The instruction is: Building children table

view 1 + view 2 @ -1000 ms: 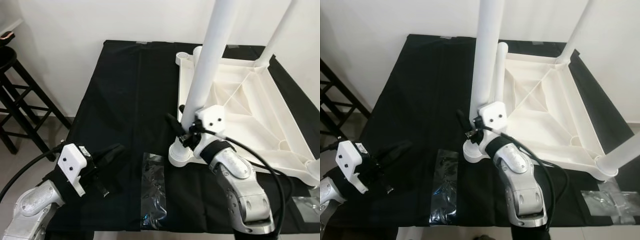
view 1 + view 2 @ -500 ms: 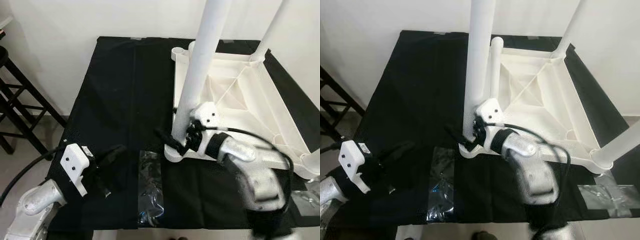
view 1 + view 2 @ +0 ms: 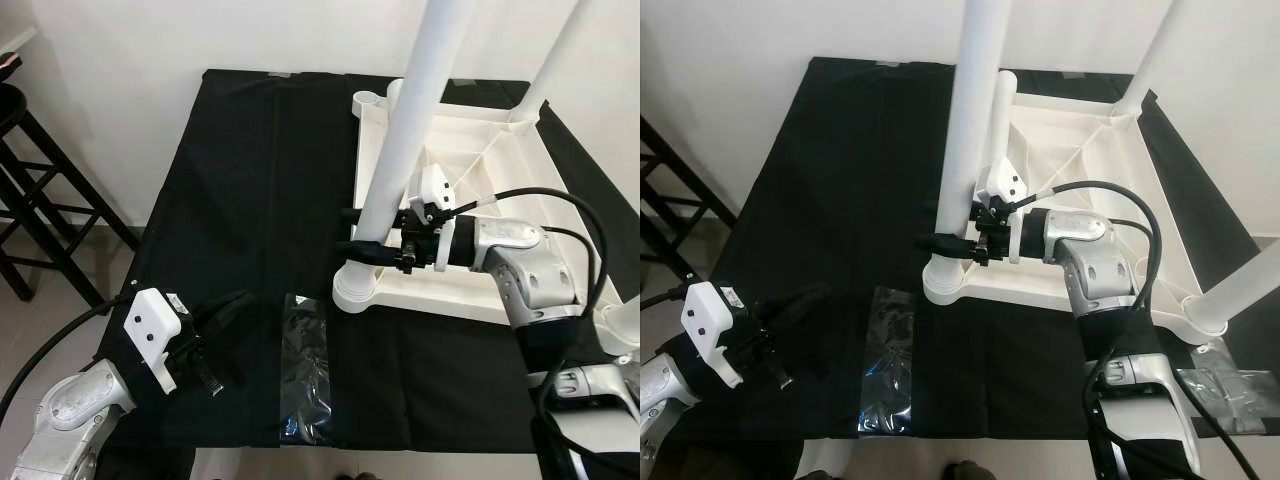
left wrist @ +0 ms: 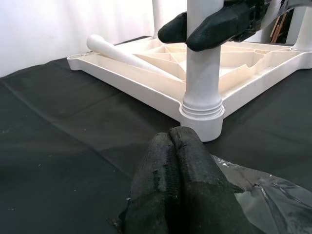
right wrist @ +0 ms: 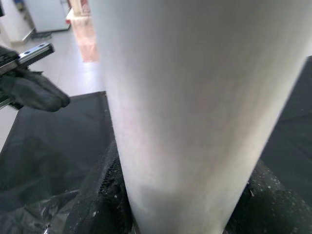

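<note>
While 3 legs stand upright, right claw grips 1.

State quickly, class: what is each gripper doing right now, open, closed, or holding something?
Left gripper: closed, holding nothing, resting on the black cloth.
Right gripper: closed on the upright white table leg, just above its socket.

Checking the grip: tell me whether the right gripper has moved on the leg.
Yes. The right gripper now reaches the upright leg from the tabletop side, higher above the corner socket.
</note>
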Motion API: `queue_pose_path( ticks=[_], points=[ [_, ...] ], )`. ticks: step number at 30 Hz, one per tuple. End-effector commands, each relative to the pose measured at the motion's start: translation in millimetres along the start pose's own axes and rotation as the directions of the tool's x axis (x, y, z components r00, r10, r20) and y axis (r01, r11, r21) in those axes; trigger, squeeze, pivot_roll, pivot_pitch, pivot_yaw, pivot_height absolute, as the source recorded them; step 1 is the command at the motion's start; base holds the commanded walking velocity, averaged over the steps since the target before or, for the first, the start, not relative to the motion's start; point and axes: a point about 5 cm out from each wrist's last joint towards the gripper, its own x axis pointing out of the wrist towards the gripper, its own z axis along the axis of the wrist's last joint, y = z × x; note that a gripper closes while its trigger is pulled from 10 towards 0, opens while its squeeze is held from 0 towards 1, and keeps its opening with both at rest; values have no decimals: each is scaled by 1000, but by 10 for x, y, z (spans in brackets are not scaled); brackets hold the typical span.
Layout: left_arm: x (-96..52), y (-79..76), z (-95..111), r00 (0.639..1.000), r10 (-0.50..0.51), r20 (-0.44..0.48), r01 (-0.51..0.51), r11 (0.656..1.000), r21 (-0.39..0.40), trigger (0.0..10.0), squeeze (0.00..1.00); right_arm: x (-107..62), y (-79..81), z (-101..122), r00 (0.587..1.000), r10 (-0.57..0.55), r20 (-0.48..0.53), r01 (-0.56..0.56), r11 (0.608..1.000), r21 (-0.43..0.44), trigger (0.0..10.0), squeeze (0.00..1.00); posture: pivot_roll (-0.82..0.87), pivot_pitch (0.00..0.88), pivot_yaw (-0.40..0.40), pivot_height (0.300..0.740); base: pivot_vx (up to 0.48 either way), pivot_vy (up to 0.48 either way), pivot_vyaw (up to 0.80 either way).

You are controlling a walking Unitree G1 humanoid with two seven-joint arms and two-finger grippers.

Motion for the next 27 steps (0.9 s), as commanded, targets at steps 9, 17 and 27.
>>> queue_pose_path(
  ticks=[9, 17, 27],
  points=[
    [-16, -30, 5, 1000, -18, -8, 18, 1000, -6, 10000, 0, 19, 378, -334, 994, -109, 13, 107, 987, 119, 0, 0, 66, 168, -93, 740, 0, 0, 0],
    [-48, -13, 20, 999, -36, -16, 36, 999, -14, 10000, 0, 337, 704, -577, 859, -502, -104, 512, 831, 219, 0, 0, 45, 190, -64, 740, 0, 0, 0],
    [-53, 1, 23, 999, -50, -20, 50, 998, -27, 10000, 0, 465, 785, -551, 773, -614, -158, 634, 752, 180, 10000, 0, 53, 181, -68, 740, 0, 0, 0]
  ],
)
